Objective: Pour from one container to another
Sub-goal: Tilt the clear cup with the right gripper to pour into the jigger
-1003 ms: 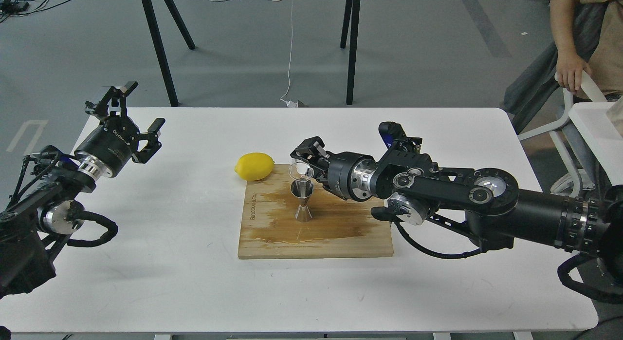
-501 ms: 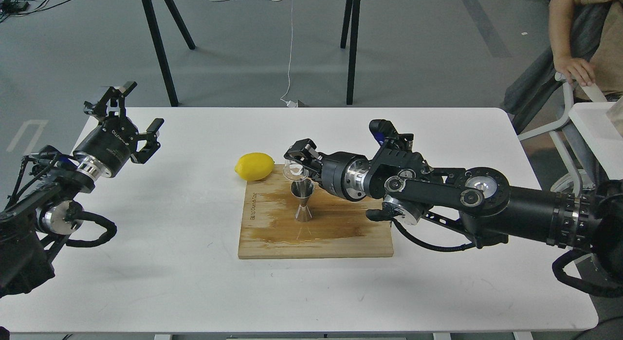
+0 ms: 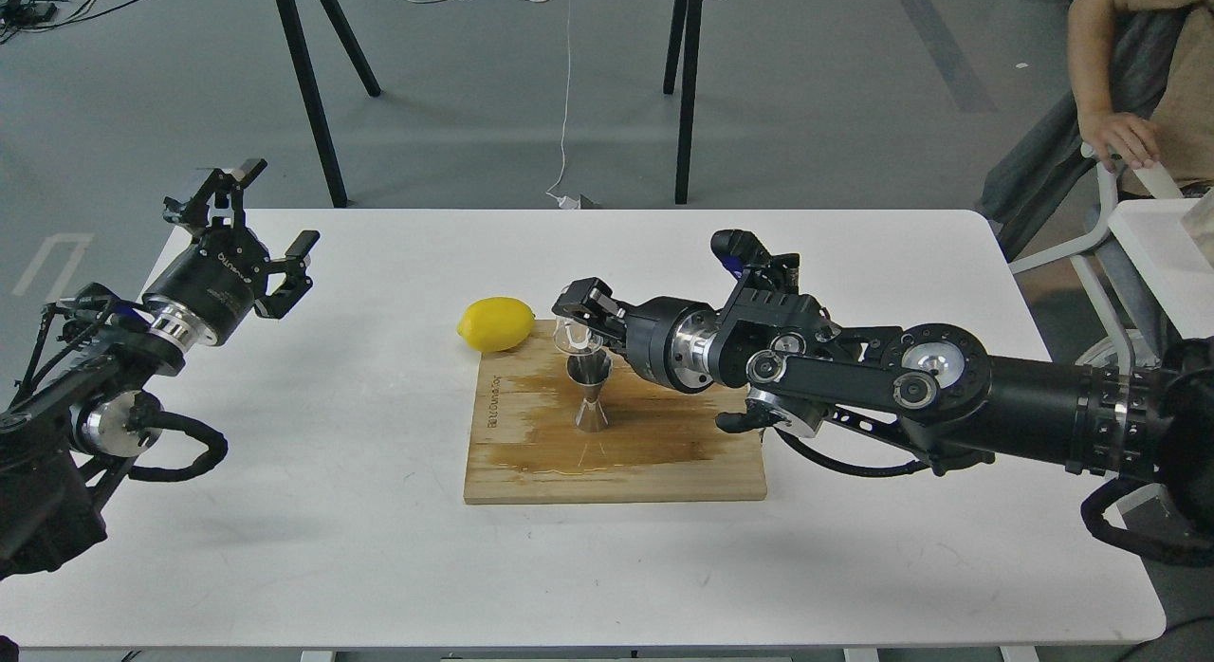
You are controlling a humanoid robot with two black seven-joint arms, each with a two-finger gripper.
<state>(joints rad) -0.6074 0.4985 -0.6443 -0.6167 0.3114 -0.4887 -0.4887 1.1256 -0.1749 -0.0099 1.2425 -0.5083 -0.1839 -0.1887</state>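
Observation:
A shiny steel hourglass jigger (image 3: 591, 391) stands upright on a wet wooden cutting board (image 3: 664, 463) at the table's middle. My right gripper (image 3: 580, 322) is shut on the small clear glass cup (image 3: 572, 334), which hangs tipped over directly above the jigger's mouth, its rim facing left and down. My left gripper (image 3: 266, 218) hovers open and empty above the table's far left corner, well away from the board.
A yellow lemon (image 3: 495, 323) lies on the white table (image 3: 285, 510), touching the board's far left corner. A dark wet patch spreads over the board around the jigger. A seated person's hand (image 3: 1119, 136) and a white chair are at the far right.
My right arm has moved slightly left, carrying the glass cup a bit left and tipping it further over the jigger. The left arm has stayed still.

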